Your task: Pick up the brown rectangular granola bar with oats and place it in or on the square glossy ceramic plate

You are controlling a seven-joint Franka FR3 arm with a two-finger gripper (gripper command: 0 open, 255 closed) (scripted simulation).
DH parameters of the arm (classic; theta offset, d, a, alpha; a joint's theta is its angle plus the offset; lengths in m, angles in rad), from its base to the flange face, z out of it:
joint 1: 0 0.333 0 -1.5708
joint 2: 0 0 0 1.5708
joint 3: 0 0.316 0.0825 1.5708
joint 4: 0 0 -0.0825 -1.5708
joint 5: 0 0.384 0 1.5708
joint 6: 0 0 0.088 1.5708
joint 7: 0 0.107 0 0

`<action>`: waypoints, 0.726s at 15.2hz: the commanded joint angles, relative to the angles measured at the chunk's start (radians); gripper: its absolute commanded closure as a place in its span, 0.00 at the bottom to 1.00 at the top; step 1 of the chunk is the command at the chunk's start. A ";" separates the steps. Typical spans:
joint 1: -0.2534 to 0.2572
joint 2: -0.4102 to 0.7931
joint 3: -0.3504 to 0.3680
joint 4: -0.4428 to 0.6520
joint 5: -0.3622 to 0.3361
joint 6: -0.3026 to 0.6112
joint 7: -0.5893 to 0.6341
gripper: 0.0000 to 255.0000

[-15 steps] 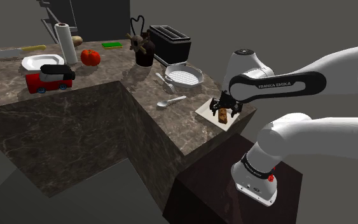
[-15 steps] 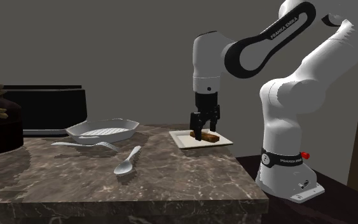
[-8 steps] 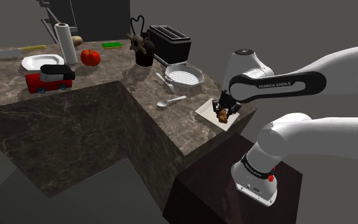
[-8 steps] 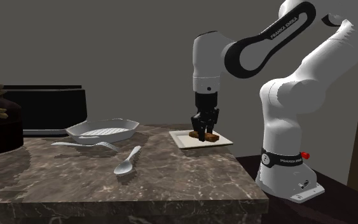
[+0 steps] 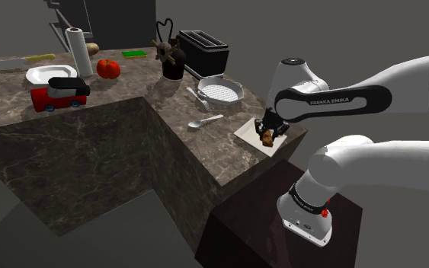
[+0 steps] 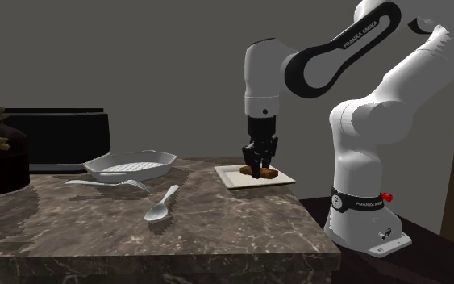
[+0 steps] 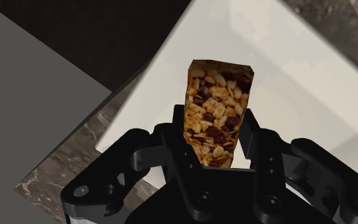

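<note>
Shoulder view. Q: where's the bar?
A: Granola bar (image 5: 267, 138) is pinched in the black gripper (image 5: 269, 132), right over the square pale plate (image 5: 247, 131). That's at the corner of the dark marbled counter (image 5: 197, 156) nearest the stand (image 5: 281, 236). Just one arm (image 5: 334, 99), so no choice there.
Second exterior view. Q: long axis? lifted or not?
A: Lies abt flat, long axis along the plate, sticking out past the gripper toward this view's right. Bar sits at plate level; can't tell if it touches or hangs just clear. Spoon (image 6: 160, 206), fork (image 6: 112, 185) and a ribbed white dish (image 6: 128, 165) are well apart, toward this view's left. Plain grey wall (image 6: 136, 64) behind.
Wrist view. Q: grip?
A: Fingers (image 7: 185, 156) closed on the bar's near end, across its short width. Rest of the bar pokes out ahead of them, oats + dark bits showing. White plate under it, counter edge just beyond. My read: bar's already w/in the plate's outline, so next move needs almost no sideways travel, just a gentle set-down & release.
</note>
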 commanded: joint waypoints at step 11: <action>0.004 -0.093 -0.014 0.116 0.002 -0.208 -0.027 1.00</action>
